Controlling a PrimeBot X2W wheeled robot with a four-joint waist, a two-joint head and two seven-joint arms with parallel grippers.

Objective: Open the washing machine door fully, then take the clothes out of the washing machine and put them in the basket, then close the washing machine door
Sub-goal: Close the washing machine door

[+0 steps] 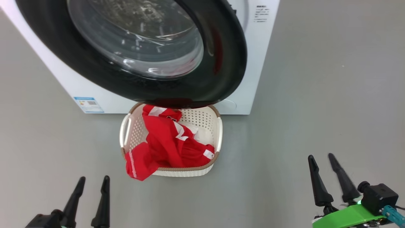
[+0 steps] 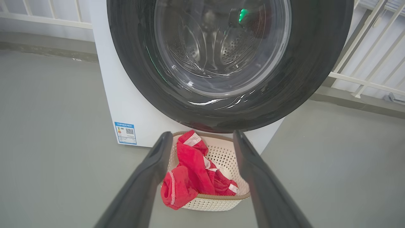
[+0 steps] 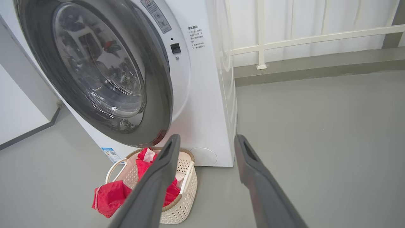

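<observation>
While both arms are held well above the floor (image 1: 316,110), neither holds anything. The left tool (image 1: 95,178) has its fingers spread fully apart. The right tool (image 1: 320,155) also has its fingers well apart and empty. Ahead and between them the basket (image 1: 218,129) sits on the floor, just before the washing machine (image 1: 259,47). The clothes (image 1: 167,142) lie inside it, one red fold spilling over the near left rim. Above the basket, the washing machine door (image 1: 221,63) looks swung most of the way to but not latched. The right wrist view shows a dark gap behind its right edge, and the small black latch socket (image 3: 175,48) on the white front sits uncovered just beside it. Hinge judged to be on the robot's left, free edge on its right. That free edge lies ahead and up-left of the right tool, the nearer arm. The left tool faces the glass squarely. Unloading looks done and closing is the step in hand, which calls for a push on the rim's right side toward the front panel. The basket's far rim sits close under the door, so a low push risks catching it.
</observation>
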